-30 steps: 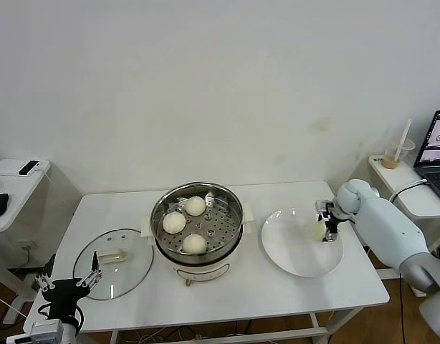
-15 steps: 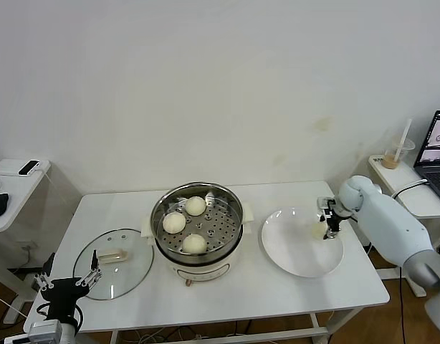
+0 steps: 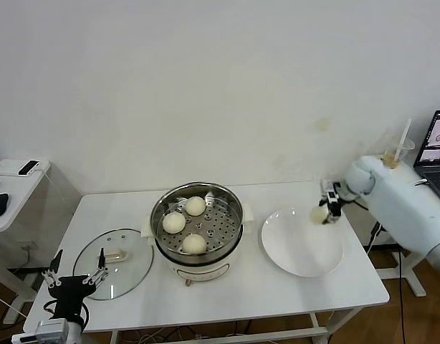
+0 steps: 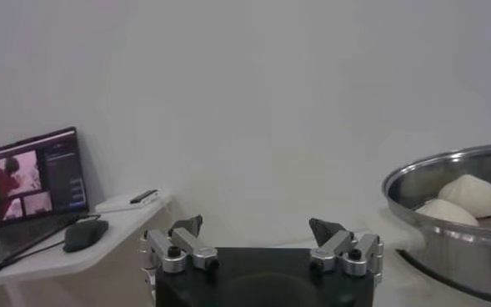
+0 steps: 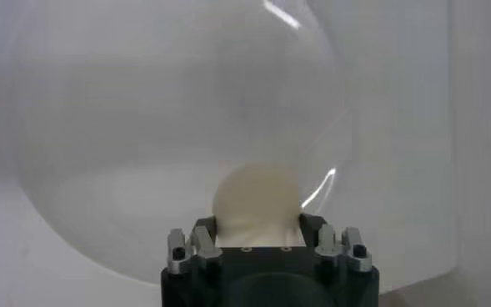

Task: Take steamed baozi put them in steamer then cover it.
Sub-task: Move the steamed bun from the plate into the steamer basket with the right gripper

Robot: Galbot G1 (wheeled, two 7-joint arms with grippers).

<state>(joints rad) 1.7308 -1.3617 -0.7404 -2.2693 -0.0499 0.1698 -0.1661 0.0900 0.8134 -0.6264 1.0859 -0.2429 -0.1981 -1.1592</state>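
Observation:
The steel steamer (image 3: 197, 223) stands at the table's middle with three baozi on its perforated tray, one of them at the front (image 3: 194, 244). My right gripper (image 3: 323, 213) is shut on a fourth baozi (image 5: 256, 200) and holds it just above the far right rim of the white plate (image 3: 302, 242). The glass cover (image 3: 114, 261) lies flat on the table left of the steamer, handle up. My left gripper (image 3: 77, 279) hovers open at the table's front left corner, near the cover's front edge, holding nothing. In the left wrist view the steamer (image 4: 453, 217) shows two baozi.
A side table with a drink cup (image 3: 393, 159) and a laptop (image 3: 436, 152) stands to the right. Another side table (image 3: 12, 192) with a phone and a mouse stands to the left. The wall runs close behind the table.
My right gripper closed on the baozi on the plate and has lifted it up and slightly back. The left gripper has barely shifted.

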